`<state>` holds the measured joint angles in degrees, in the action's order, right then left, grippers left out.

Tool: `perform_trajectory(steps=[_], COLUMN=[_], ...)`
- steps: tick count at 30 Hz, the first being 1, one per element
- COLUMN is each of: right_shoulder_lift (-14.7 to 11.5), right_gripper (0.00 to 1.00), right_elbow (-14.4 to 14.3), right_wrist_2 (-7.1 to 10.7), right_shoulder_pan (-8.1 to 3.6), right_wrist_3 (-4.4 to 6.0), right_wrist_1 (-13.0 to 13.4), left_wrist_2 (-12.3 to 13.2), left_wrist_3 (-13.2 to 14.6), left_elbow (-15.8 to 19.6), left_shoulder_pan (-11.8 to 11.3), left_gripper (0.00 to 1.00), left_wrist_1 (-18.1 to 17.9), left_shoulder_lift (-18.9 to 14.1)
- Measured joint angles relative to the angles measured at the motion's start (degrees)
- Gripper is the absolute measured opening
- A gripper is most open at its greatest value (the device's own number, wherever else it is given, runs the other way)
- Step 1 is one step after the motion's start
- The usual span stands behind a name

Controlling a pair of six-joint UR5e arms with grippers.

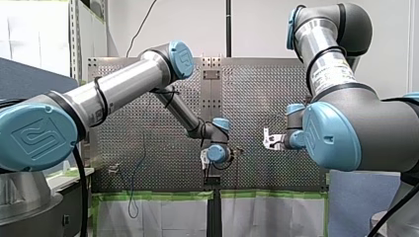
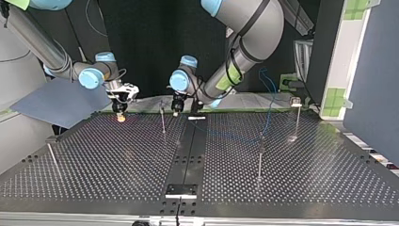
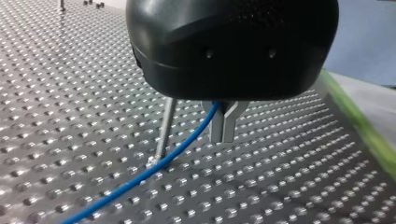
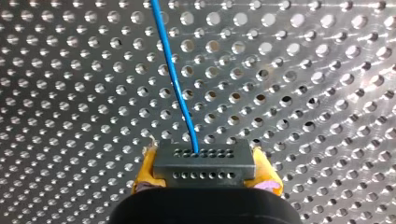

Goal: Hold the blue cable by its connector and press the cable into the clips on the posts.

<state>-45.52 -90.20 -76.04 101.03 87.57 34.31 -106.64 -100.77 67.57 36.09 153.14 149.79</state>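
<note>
The blue cable (image 4: 175, 79) leaves a grey connector (image 4: 203, 163) with rows of holes. My right gripper (image 4: 205, 173) is shut on that connector, a yellow pad (image 4: 144, 172) on each side, low over the perforated plate. My left gripper (image 3: 223, 133) has its metal fingers closed together, with the blue cable (image 3: 140, 175) coming out at their root and sloping down past the foot of a thin post (image 3: 166, 126). In the top view my right gripper (image 2: 121, 115) is at the left and my left gripper (image 2: 176, 112) is near the middle, both at the table's far edge.
Thin clip posts stand on the table: one between the grippers (image 2: 162, 120), one nearer the camera (image 2: 260, 155), one at the right (image 2: 296, 113) and one at the left (image 2: 51, 153). The cable's far part (image 2: 268, 108) curves off the table's back right. A blue-grey sheet (image 2: 56, 101) lies behind my right gripper.
</note>
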Motion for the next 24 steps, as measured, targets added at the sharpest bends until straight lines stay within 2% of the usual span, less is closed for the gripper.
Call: perform_trajectory(steps=[10, 17, 24], right_shoulder_lift=[0.10, 0.11, 0.18], right_gripper=[0.00, 0.00, 0.00], right_elbow=[1.09, 1.61, 1.67], right_wrist_2=[-0.46, -1.58, -1.63], right_shoulder_pan=[-0.14, -0.58, -0.80], right_wrist_3=[0.07, 0.14, 0.16], right_wrist_1=[-0.03, 0.06, 0.07], left_wrist_2=[0.57, 0.50, 0.36], left_wrist_3=[0.05, 0.53, 1.71], left_elbow=[-4.88, -5.46, -5.51], left_shoulder_pan=[-1.46, -2.50, -2.72], left_gripper=[0.00, 0.00, 0.00], left_wrist_1=[2.69, 3.44, 3.72], left_shoulder_lift=[0.01, 0.01, -0.02])
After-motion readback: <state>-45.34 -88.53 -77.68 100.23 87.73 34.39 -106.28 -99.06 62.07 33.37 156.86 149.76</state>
